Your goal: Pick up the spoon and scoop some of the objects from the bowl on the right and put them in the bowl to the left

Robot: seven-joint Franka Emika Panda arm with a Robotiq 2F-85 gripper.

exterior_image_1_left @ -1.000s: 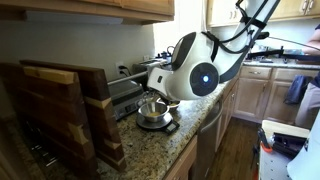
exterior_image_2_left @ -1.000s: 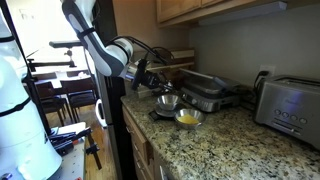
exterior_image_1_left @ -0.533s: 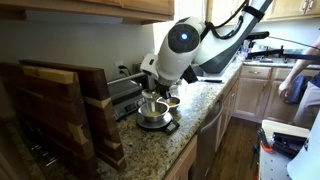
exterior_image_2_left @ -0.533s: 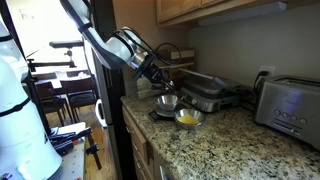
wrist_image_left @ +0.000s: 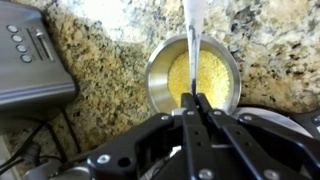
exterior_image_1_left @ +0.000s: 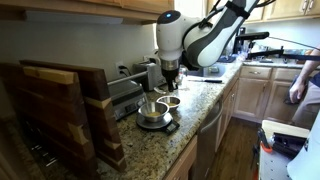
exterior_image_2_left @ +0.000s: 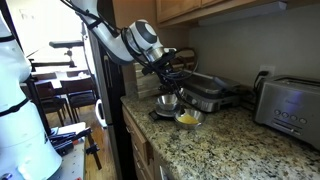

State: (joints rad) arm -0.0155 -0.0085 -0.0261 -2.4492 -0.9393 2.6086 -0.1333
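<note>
Two steel bowls stand side by side on the granite counter. The one with yellow grains [exterior_image_2_left: 187, 123] fills the middle of the wrist view [wrist_image_left: 153, 82]. The second bowl [exterior_image_2_left: 167, 101] is beside it; both show in an exterior view [exterior_image_1_left: 152, 112]. My gripper [wrist_image_left: 197, 100] is shut on a silvery spoon [wrist_image_left: 192, 35] that reaches out over the yellow grains. In both exterior views the gripper [exterior_image_1_left: 168, 80] [exterior_image_2_left: 166, 75] hangs a little above the bowls, pointing down.
A silvery sandwich grill [exterior_image_2_left: 205, 92] [wrist_image_left: 30, 60] stands against the wall next to the bowls. A toaster [exterior_image_2_left: 290, 105] is further along the counter. Wooden cutting boards [exterior_image_1_left: 60, 110] stand close by. The counter's front edge [exterior_image_2_left: 140, 125] is near the bowls.
The arm has swung towards the wall. The gripper with the spoon moved from beside the bowls to above them and now points down at a slant.
</note>
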